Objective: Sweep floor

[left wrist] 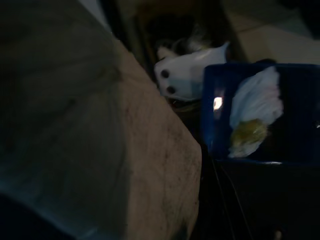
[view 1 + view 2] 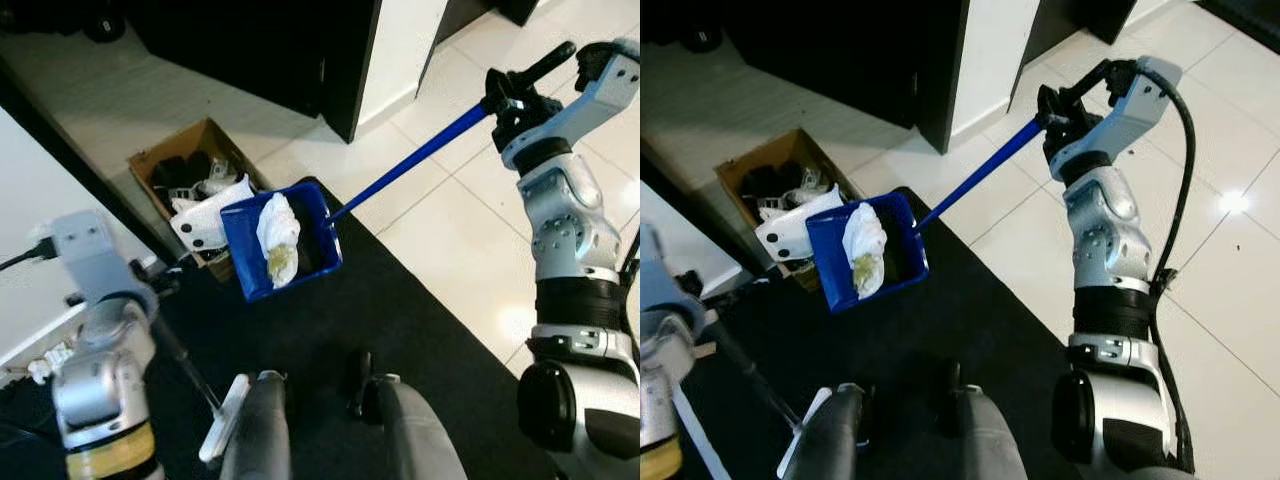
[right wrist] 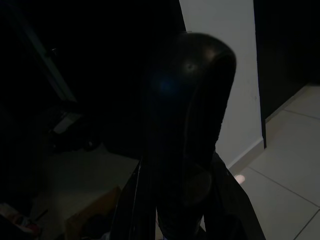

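Pale floor tiles (image 2: pixel 470 250) meet a black mat (image 2: pixel 330 330) where I stand, dustpan raised.

My right gripper (image 2: pixel 515 95) is clamped around the upper end of the blue handle (image 2: pixel 410 160), held high out to my right. Down along that handle, away from the gripper and toward my left, hangs the blue dustpan (image 2: pixel 285 245), tilted, carrying a crumpled white tissue (image 2: pixel 277 232) with a yellowish lump. Just beyond the pan sits an open cardboard box (image 2: pixel 165 155) holding dark and white clutter. My left gripper (image 2: pixel 160 285) is low at my left side, closed around a thin dark broom stick (image 2: pixel 190 365) whose white head (image 2: pixel 225 415) rests on the mat.
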You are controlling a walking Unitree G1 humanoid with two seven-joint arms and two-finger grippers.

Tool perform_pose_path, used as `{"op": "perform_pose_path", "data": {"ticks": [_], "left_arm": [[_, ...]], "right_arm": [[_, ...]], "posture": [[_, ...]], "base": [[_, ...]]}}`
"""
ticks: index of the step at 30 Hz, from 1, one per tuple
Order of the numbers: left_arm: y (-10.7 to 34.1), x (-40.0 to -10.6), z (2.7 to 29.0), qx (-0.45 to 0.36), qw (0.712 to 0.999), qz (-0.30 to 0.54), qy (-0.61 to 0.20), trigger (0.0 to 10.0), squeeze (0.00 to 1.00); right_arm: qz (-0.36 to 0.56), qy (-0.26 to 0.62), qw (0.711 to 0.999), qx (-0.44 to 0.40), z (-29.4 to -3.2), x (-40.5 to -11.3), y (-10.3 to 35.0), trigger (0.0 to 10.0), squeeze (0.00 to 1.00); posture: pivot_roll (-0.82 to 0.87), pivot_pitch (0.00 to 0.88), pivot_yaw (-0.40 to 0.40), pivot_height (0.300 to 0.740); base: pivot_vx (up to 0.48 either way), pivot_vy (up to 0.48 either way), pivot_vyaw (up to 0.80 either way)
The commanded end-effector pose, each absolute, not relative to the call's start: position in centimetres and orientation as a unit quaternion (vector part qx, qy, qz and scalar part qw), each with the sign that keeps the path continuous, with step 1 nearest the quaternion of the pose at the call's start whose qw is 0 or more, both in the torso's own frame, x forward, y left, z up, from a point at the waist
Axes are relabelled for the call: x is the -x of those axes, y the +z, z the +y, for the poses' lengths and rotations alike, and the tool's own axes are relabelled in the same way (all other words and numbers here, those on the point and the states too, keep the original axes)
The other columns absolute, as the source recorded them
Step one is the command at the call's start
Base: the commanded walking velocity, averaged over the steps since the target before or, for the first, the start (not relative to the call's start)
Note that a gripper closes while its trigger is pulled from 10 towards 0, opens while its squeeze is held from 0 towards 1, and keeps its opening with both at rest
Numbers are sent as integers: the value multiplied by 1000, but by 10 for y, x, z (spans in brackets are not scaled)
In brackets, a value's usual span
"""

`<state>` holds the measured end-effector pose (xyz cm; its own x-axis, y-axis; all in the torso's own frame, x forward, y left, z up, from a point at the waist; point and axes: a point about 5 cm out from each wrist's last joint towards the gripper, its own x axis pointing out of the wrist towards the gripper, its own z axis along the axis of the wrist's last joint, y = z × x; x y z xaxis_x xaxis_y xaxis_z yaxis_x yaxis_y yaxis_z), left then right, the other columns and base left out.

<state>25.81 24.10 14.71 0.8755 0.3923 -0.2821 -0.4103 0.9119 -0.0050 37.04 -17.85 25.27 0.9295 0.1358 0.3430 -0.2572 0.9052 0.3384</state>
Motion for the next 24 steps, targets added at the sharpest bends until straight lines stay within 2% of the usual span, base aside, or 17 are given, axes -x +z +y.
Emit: {"op": "perform_pose_path", "data": {"ticks": [1,14,24], "left_arm": [[145,-258,238,20,967,130,219,10000,0],[152,-264,232,-3,971,87,224,10000,0],[150,-266,232,-2,969,84,233,10000,0]], "right_arm": [[-201,107,952,-206,-179,-363,267,10000,0],[-226,105,942,-226,-179,-364,281,10000,0],[-219,107,944,-223,-177,-363,278,10000,0]], "posture": [[89,215,-20,740],[90,209,-25,740],[89,208,-26,740]], "base": [[0,0,0],[0,0,0],[307,0,0]]}}
